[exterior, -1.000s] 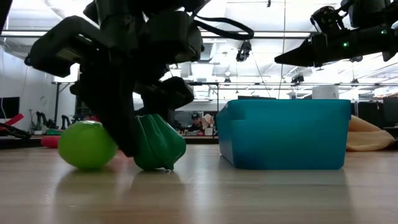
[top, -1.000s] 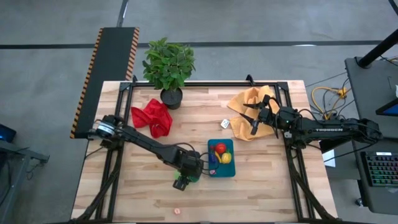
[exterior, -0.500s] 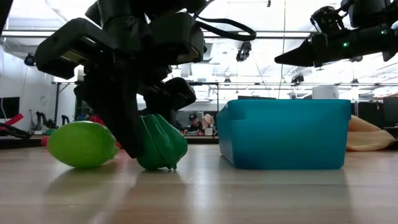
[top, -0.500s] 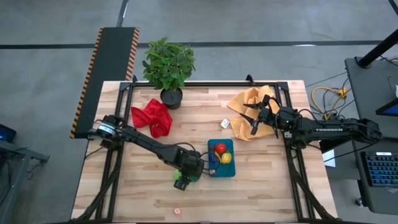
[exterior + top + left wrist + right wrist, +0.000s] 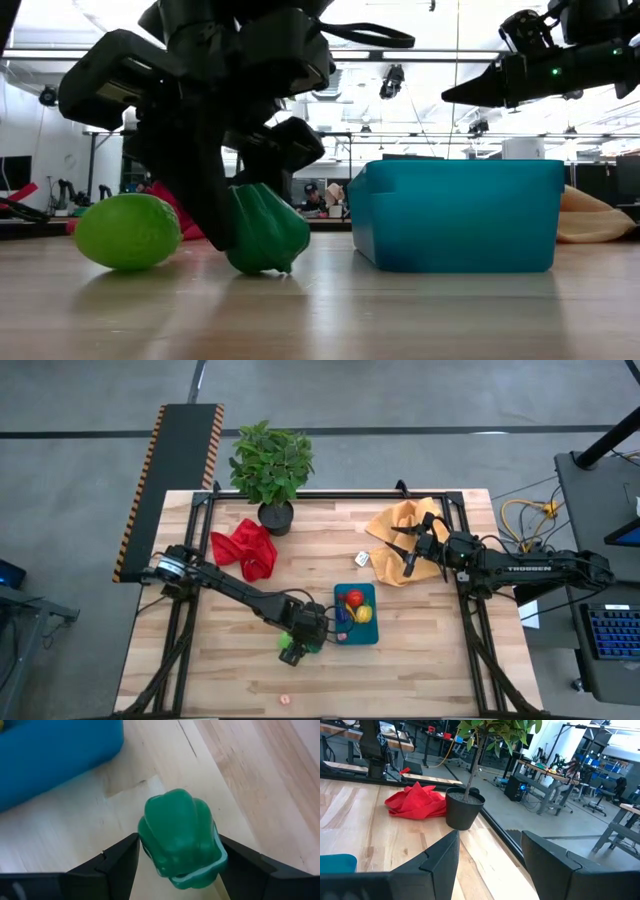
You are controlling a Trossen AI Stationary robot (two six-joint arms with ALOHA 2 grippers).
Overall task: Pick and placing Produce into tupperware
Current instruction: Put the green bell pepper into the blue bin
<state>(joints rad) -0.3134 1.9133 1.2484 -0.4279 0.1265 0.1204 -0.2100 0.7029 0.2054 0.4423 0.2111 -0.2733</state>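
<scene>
The teal tupperware (image 5: 357, 632) (image 5: 455, 215) stands near the table's middle and holds red (image 5: 354, 598), yellow (image 5: 363, 614) and purple (image 5: 342, 615) produce. Just left of it, my left gripper (image 5: 303, 640) (image 5: 177, 847) is open around a dark green toy pepper (image 5: 265, 232) (image 5: 180, 837). A bright green lime (image 5: 128, 232) (image 5: 289, 656) rests on the table beside it. My right gripper (image 5: 407, 563) (image 5: 490, 845) hovers open, high over the mustard-yellow cloth (image 5: 400, 525). My left gripper has the green pepper between its two open fingers, one finger (image 5: 122, 857) at each ribbed flank (image 5: 150, 832). The fingers come from above, slanting down. The pepper sits tilted; whether its underside (image 5: 262, 268) rests on the table or hangs just above it, I cannot tell.
A potted plant (image 5: 271, 465) stands at the far edge with a red cloth (image 5: 245, 548) beside it. A small white object (image 5: 362, 559) lies near the yellow cloth, and a tiny pink speck (image 5: 285, 699) near the near edge. Bare wood stretches along the near side.
The lime has rolled a little toward the table's left edge, away from the pepper. The pepper, between the left gripper's fingers, has shifted slightly toward the tupperware and tipped. The right arm has kept still.
</scene>
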